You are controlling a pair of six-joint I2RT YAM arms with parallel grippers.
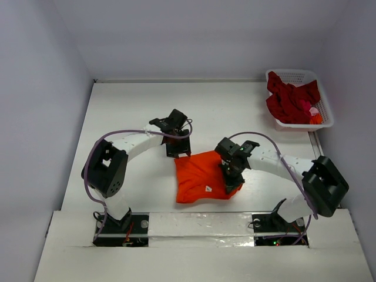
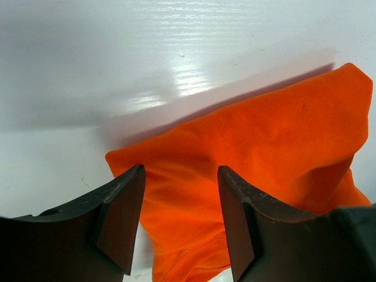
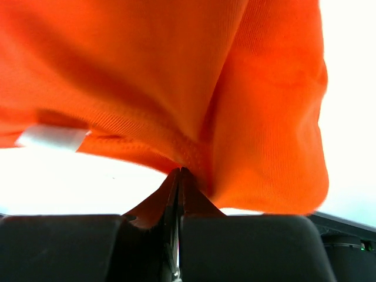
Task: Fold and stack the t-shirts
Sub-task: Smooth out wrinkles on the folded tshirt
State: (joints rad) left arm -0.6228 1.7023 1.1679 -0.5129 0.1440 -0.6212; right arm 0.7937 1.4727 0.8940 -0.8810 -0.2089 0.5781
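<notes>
White surface [image 1: 235,111]; orange shirt [image 1: 197,176] lies crumpled. Right end effector [image 1: 233,178] pinches its right edge, likely to fold across. Left end effector [image 1: 178,148], wide apart at its far-left corner, probably anchors. Red shirts [image 1: 291,100] wait in basket [image 1: 286,71], far right of it.

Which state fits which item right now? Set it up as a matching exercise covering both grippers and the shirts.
Items:
1. left gripper
2. right gripper
3. orange t-shirt
4. dark red t-shirts

States:
A. heaped in the white basket at the far right corner
B. shut on a pinch of orange fabric
C. open, jaws straddling a shirt corner
D. lying rumpled on the table, near the middle

Pairs: 1-C; 2-B; 3-D; 4-A
</notes>
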